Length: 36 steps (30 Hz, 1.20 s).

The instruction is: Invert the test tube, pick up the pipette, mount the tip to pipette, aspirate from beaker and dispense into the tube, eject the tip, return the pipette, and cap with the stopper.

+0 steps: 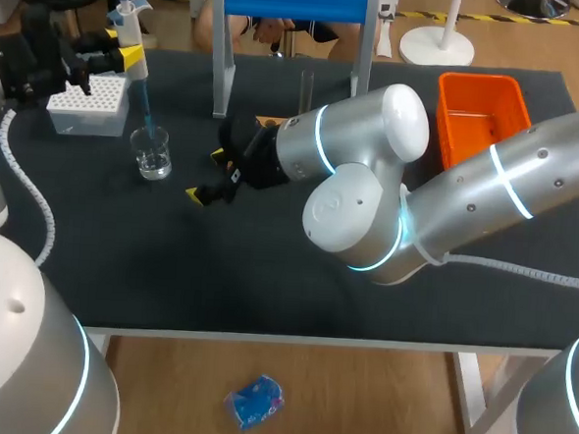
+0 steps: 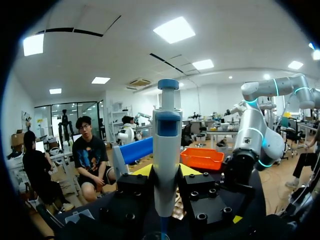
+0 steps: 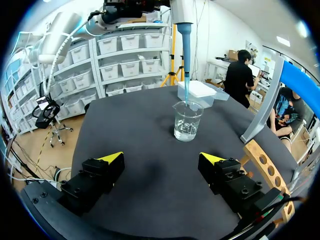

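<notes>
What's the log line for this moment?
step: aspirate | left tool: shut on pipette | tip: inside beaker | right tool: open, empty

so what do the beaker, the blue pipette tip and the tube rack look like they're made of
Beaker: clear glass by the look, possibly clear plastic; see-through walls with bright glints.
Pipette tip: translucent blue plastic, smooth; light passes through it.
Tube rack: pale bare wood, matte, tan with drilled round holes.
</notes>
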Each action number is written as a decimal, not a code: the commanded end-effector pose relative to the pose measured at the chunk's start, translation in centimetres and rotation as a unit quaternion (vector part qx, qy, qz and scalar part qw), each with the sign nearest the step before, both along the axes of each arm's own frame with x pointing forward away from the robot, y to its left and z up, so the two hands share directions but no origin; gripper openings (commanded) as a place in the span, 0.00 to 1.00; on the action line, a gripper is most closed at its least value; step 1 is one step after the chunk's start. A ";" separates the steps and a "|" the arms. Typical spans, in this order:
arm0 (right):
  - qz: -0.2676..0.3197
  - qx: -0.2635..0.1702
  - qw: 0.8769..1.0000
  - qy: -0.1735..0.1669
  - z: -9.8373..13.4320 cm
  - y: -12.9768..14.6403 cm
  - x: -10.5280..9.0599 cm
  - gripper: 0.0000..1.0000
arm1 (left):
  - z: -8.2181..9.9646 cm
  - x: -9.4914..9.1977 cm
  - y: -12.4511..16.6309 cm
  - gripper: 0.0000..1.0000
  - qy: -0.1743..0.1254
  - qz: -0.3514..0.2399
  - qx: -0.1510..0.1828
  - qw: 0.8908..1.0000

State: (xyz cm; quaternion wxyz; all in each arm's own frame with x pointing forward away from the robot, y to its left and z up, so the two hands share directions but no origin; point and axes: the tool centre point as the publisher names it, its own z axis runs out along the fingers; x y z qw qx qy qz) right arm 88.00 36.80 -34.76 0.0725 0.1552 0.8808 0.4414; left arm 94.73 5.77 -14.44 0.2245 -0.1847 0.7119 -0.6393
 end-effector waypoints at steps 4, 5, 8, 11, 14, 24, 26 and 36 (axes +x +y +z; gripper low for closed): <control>0.000 -0.004 1.000 0.002 0.3 -0.1 0.0 1.00 | -0.5 0.7 0.8 0.00 0.008 -0.030 -0.001 1.000; 0.000 -0.004 1.000 0.002 0.3 -0.1 0.0 1.00 | -0.6 0.8 0.8 0.00 0.009 -0.031 0.000 0.999; 0.000 -0.004 1.000 0.002 0.3 -0.1 0.0 1.00 | -1.0 1.0 0.7 0.00 0.014 -0.036 -0.003 0.999; 0.000 -0.004 1.000 0.002 0.3 -0.1 0.0 1.00 | -1.1 1.0 0.7 0.00 0.015 -0.031 -0.003 0.999; 0.000 -0.004 1.000 0.002 0.3 -0.1 0.0 1.00 | -1.1 1.0 0.7 0.00 0.015 -0.031 -0.003 0.999; 0.000 -0.004 1.000 0.002 0.3 -0.1 0.0 1.00 | -1.1 1.0 0.7 0.00 0.015 -0.031 -0.003 0.999; 0.000 -0.004 1.000 0.002 0.3 -0.1 0.0 1.00 | -1.1 1.0 0.7 0.00 0.015 -0.031 -0.003 0.999; 0.000 -0.004 1.000 0.002 0.3 -0.1 0.0 1.00 | -2.0 2.3 1.2 0.00 0.005 -0.035 0.005 0.999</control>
